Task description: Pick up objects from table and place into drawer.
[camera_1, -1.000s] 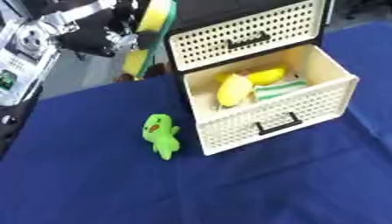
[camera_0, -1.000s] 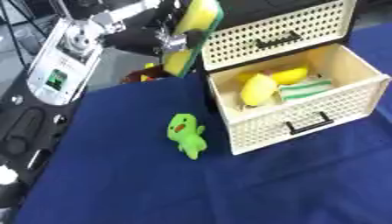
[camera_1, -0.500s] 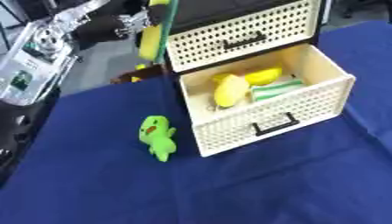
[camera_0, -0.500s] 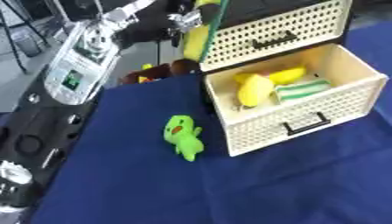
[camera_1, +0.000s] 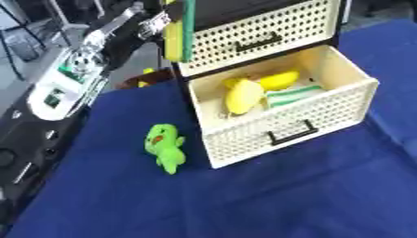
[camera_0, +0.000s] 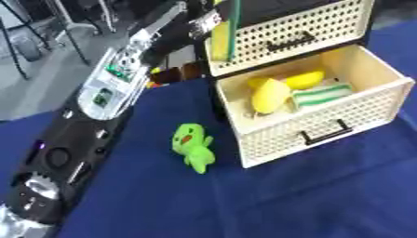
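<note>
My left arm reaches from the lower left up to the top of the view. There my left hand [camera_0: 198, 27] is shut on a yellow and green sponge [camera_0: 225, 33], held on edge against the left front of the cream drawer unit [camera_0: 309, 28]. Below it the lower drawer [camera_0: 371, 109] stands pulled out. Inside lie a yellow lemon-shaped thing [camera_0: 269, 95], a second yellow thing [camera_0: 306, 79] and a green and white striped thing [camera_0: 322, 93]. A green soft toy [camera_0: 193, 146] lies on the blue cloth, left of the drawer. My right hand shows in no view.
A blue cloth [camera_0: 309, 200] covers the table. Small brown and yellow things [camera_0: 175, 74] sit behind the table's far edge, beside the unit. Grey floor and stand legs [camera_0: 24, 51] lie beyond at the upper left.
My left hand has carried the sponge a little right, up to the unit's front, and turned it on edge. The whole view has hardly shifted.
</note>
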